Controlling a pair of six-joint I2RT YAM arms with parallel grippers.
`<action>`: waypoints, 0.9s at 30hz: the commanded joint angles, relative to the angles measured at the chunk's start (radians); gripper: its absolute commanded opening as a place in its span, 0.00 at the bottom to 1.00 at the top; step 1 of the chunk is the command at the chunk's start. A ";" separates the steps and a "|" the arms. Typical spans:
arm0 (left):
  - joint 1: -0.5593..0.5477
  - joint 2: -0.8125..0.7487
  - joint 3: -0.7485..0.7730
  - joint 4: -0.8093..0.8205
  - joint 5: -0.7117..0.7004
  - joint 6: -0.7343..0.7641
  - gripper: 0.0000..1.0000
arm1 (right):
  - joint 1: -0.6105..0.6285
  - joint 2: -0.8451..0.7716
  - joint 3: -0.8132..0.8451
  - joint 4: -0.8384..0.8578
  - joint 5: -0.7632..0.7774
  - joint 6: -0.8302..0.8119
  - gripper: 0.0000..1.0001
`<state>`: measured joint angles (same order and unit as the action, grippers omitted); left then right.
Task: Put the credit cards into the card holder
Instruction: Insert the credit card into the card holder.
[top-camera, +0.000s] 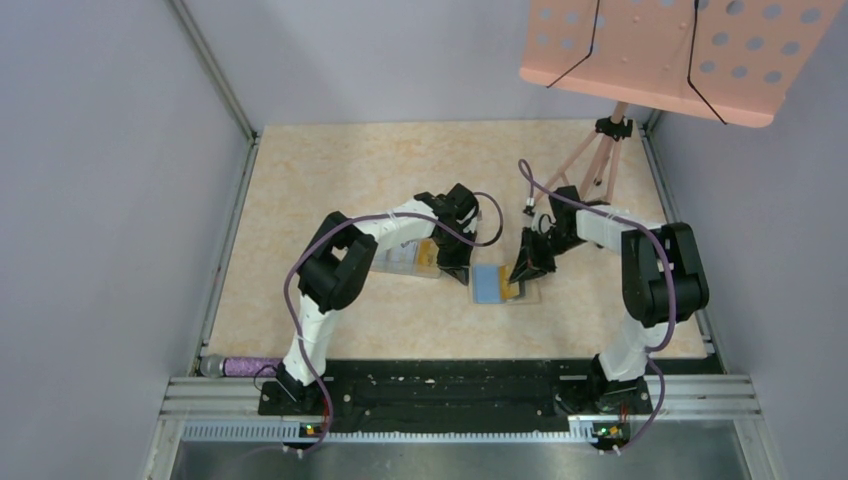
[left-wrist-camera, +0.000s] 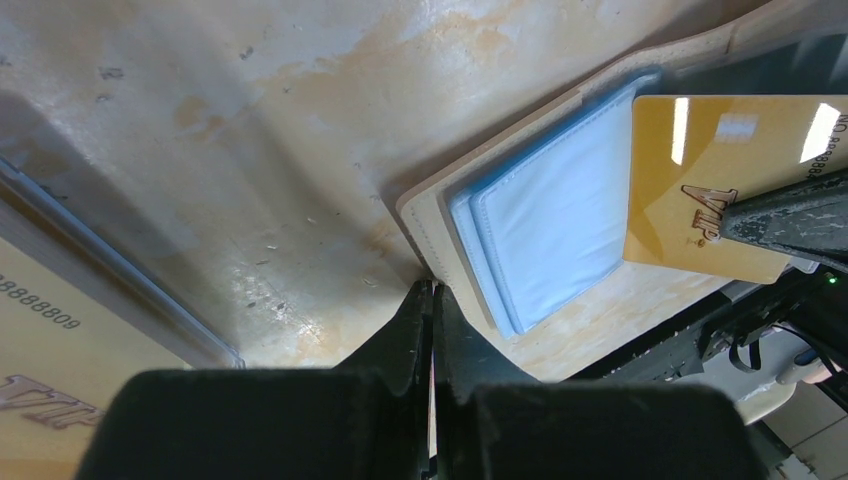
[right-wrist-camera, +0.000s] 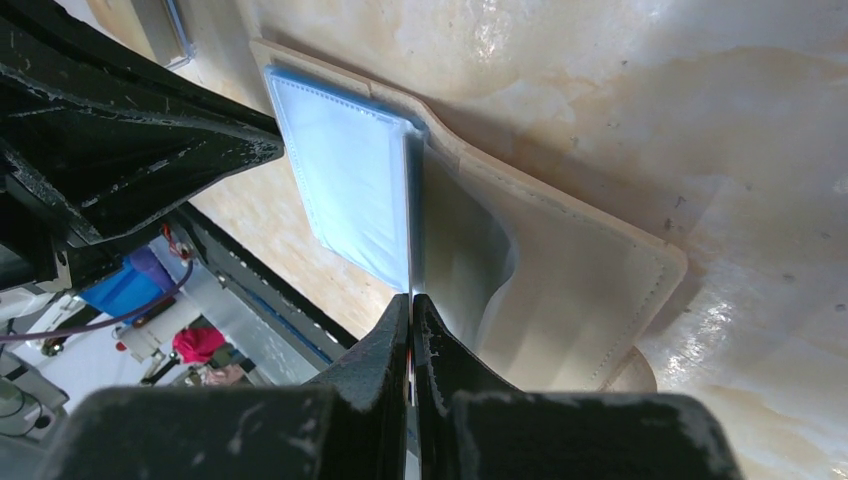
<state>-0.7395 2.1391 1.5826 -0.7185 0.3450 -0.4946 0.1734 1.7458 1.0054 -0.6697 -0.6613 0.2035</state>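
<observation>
Tan-beige outside and pale blue within, the card holder (top-camera: 488, 284) is spread open on the marbled beige tabletop (top-camera: 330, 170), between the two grippers and near the middle of the table's front half. Its blue lining is turned upward.

A yellow-orange card (left-wrist-camera: 690, 150) with raised gold lettering is gripped by the right gripper (right-wrist-camera: 411, 300), whose fingers are clenched on it. In the right wrist view the card is seen edge-on as a thin line rising from the fingertips. In the left wrist view it is seen overlapping the right side of the blue lining, with one dark finger (left-wrist-camera: 790, 215) of the right gripper laid across its lower right corner. How far the card is entered into a pocket cannot be told.

The left gripper (left-wrist-camera: 432, 292) is pressed closed, finger against finger, with its tips set at the tan rim at the left of the holder. Whether the rim is pinched or only touched cannot be told.

A clear case (top-camera: 405, 258) is seen under the left arm, just left of the holder, with another yellow-orange card (left-wrist-camera: 40, 370) inside it. A peach perforated music stand (top-camera: 680, 55) is placed at the far right corner.
</observation>
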 joint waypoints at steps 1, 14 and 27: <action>-0.004 0.021 0.036 0.002 0.014 0.007 0.00 | -0.009 0.018 -0.011 0.042 -0.045 0.008 0.00; -0.005 0.031 0.042 0.001 0.016 0.008 0.00 | -0.009 0.040 -0.024 0.055 -0.053 0.010 0.00; -0.004 0.035 0.043 0.002 0.022 0.010 0.00 | -0.001 0.064 0.006 0.035 0.065 0.002 0.00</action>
<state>-0.7395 2.1529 1.6009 -0.7361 0.3519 -0.4950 0.1734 1.7786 0.9894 -0.6334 -0.6857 0.2142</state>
